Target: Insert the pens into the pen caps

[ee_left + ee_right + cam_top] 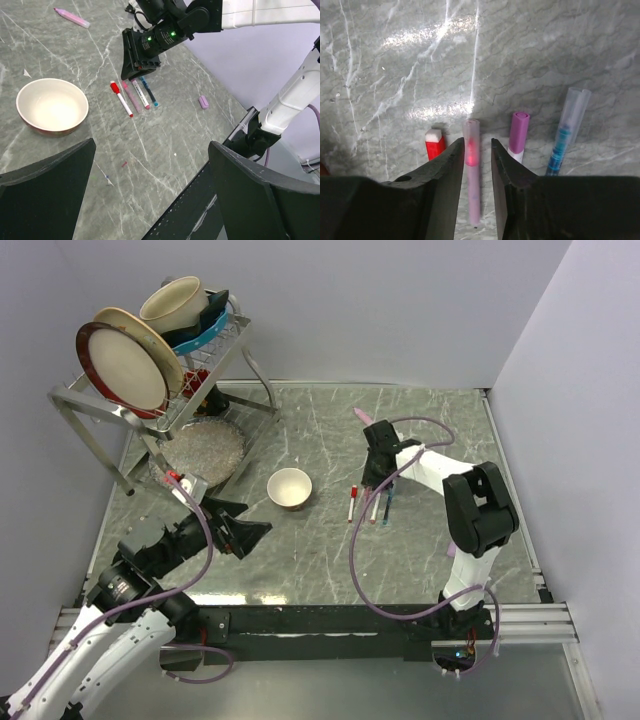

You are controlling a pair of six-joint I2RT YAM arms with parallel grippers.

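Several pens lie side by side on the marble table (330, 560). They are a red-capped one (435, 143), a pale pink one (472, 175), a purple-capped one (519, 129) and a blue one under a clear cap (568, 125). My right gripper (476, 141) (378, 480) is low over them and open. The pale pink pen lies on the table between its fingers, with a gap on the right side. Another pink pen (72, 17) lies far back. A lilac pen cap (203, 102) sits alone to the right. My left gripper (150, 150) (245, 522) hangs wide open and empty.
A small cream bowl (290, 488) stands left of the pens. A metal dish rack (160, 390) with plates and a bowl fills the back left, with a round glass dish (205, 450) under it. The right arm's cable (360, 570) loops over the table.
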